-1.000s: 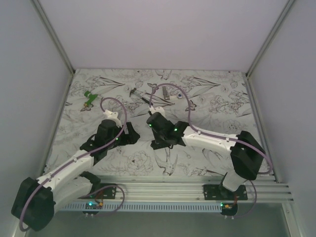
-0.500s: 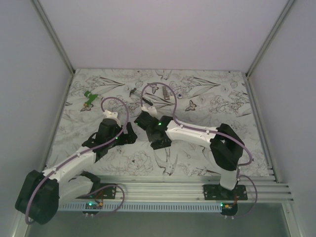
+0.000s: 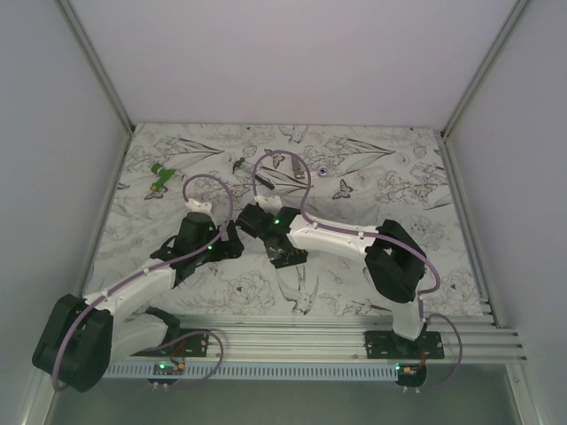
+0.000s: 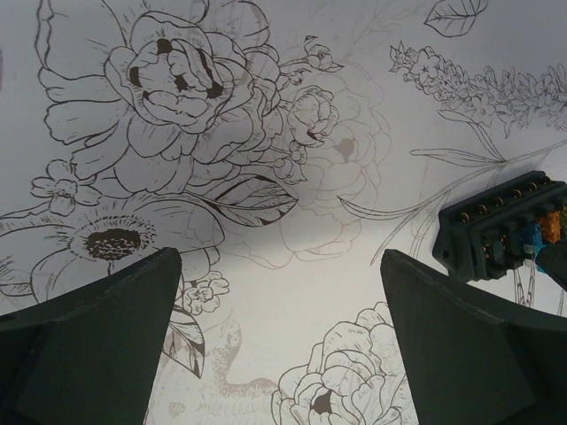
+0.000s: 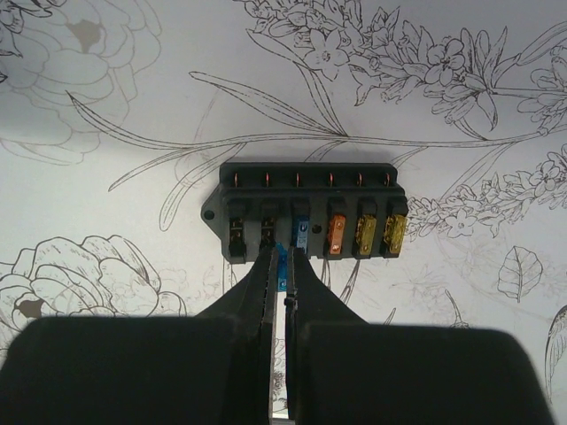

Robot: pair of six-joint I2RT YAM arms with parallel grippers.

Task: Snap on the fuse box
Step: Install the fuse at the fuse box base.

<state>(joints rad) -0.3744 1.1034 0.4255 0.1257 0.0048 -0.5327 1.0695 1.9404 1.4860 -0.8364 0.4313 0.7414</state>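
Note:
The fuse box [image 5: 306, 212] is a flat black box lying on the flower-print mat, with one blue, one orange and two yellow fuses in its slots and two slots showing bare contacts. It also shows at the right edge of the left wrist view [image 4: 500, 232]. My right gripper [image 5: 282, 258] is shut on a small blue fuse [image 5: 283, 252], with its tips right at the box's near edge by the second and third slots. My left gripper [image 4: 279, 266] is open and empty, low over the mat just left of the box. In the top view the two grippers [image 3: 229, 241] [image 3: 252, 221] meet at mid-table and the box shows just below the right one.
A green plastic piece [image 3: 160, 175] lies at the far left. A thin dark grey tool [image 3: 239, 165] and a small grey part [image 3: 299, 170] lie at the far middle. Enclosure walls bound the mat on the left, right and back.
My right arm has swung left and folded in, but its gripper tips have stayed near the same spot. The left gripper has barely moved.

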